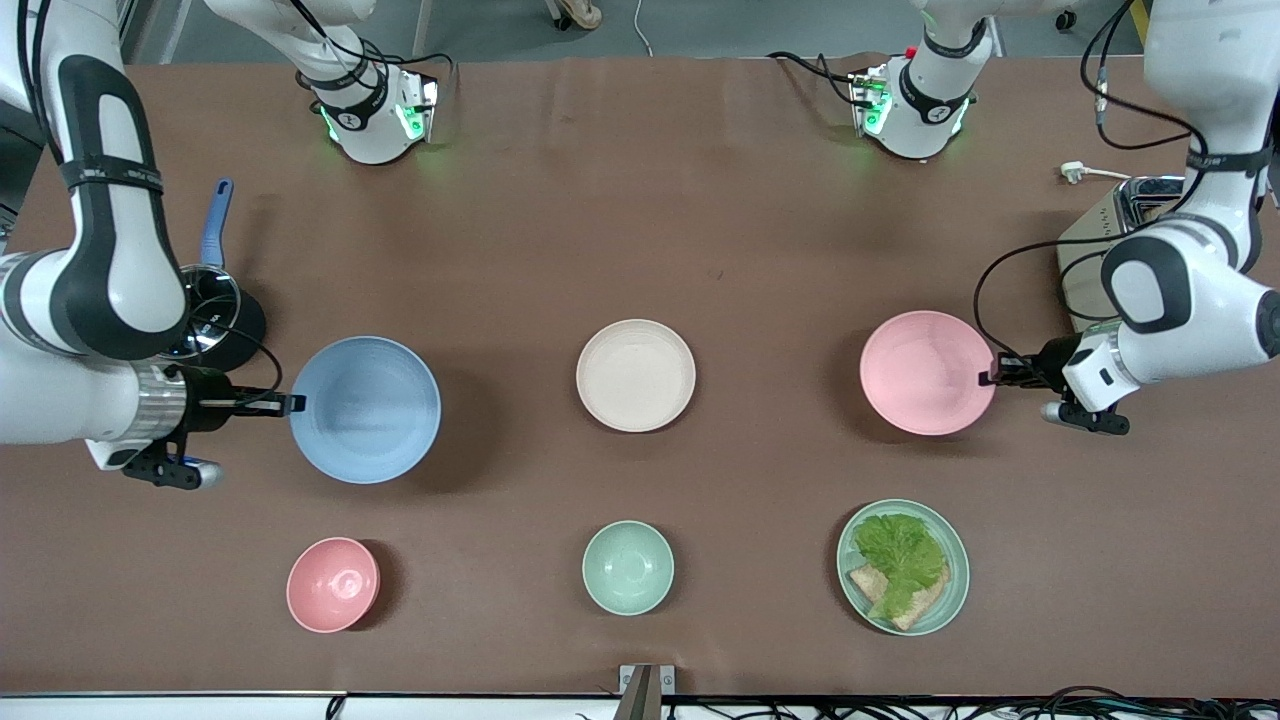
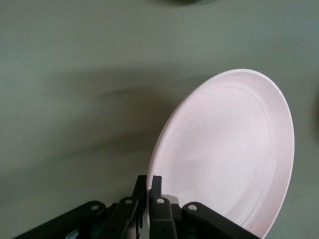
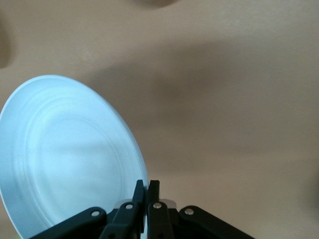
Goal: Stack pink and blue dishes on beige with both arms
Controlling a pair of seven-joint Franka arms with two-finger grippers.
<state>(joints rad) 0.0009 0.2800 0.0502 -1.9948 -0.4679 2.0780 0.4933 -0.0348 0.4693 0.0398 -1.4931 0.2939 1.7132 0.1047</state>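
The light blue plate (image 1: 365, 408) hangs tilted above the table toward the right arm's end, its shadow beneath it. My right gripper (image 1: 294, 403) is shut on its rim; the wrist view shows the blue plate (image 3: 65, 154) pinched by my right gripper (image 3: 148, 188). The pale pink plate (image 1: 926, 372) is lifted toward the left arm's end, and my left gripper (image 1: 993, 374) is shut on its rim. In the left wrist view the pink plate (image 2: 229, 149) is clamped by my left gripper (image 2: 150, 184). The beige plate (image 1: 636, 375) lies flat mid-table between them.
A small pink bowl (image 1: 333, 584), a mint-green bowl (image 1: 628, 567) and a mint-green plate (image 1: 903, 567) with lettuce and bread lie nearer the front camera. A dark pot with a blue handle (image 1: 214, 300) and a metal toaster (image 1: 1110, 250) stand at the table's ends.
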